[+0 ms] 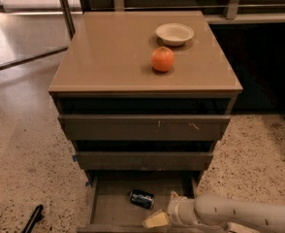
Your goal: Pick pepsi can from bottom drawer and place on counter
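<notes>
Just 1 pepsi can point(142, 198) in bottom drawer point(112, 208) w/ gripper point(164, 208) spread beside it.

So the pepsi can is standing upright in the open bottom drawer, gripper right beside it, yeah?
No, the camera view shows the pepsi can lying on its side in the open bottom drawer; the gripper is beside it.

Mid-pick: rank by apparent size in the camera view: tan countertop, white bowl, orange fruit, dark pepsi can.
1. Glossy tan counter.
2. Shallow white bowl, close to the orange.
3. Round orange fruit.
4. Dark pepsi can in the open bottom drawer, farther away, so unsure.
The gripper sits at that drawer's front, beside the can.
</notes>
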Action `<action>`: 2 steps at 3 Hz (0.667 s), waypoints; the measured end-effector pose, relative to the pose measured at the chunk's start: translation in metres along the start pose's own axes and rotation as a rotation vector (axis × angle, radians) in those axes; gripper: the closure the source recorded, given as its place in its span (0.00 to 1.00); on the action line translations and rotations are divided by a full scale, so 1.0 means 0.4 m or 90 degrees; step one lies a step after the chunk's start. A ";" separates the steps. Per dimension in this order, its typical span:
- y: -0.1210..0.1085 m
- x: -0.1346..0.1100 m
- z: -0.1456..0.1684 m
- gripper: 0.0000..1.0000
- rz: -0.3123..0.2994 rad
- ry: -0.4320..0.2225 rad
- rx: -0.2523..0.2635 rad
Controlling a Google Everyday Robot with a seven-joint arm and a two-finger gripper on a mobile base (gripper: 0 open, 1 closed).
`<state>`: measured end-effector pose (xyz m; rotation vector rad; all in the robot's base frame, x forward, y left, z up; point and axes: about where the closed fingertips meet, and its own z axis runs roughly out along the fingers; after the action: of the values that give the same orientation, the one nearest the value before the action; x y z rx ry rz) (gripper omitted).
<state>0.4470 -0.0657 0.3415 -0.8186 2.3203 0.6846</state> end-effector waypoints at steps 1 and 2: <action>-0.056 0.003 0.111 0.00 0.020 0.003 -0.029; -0.056 0.003 0.111 0.00 0.020 0.003 -0.029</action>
<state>0.4768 -0.0535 0.3037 -0.8075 2.3339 0.7527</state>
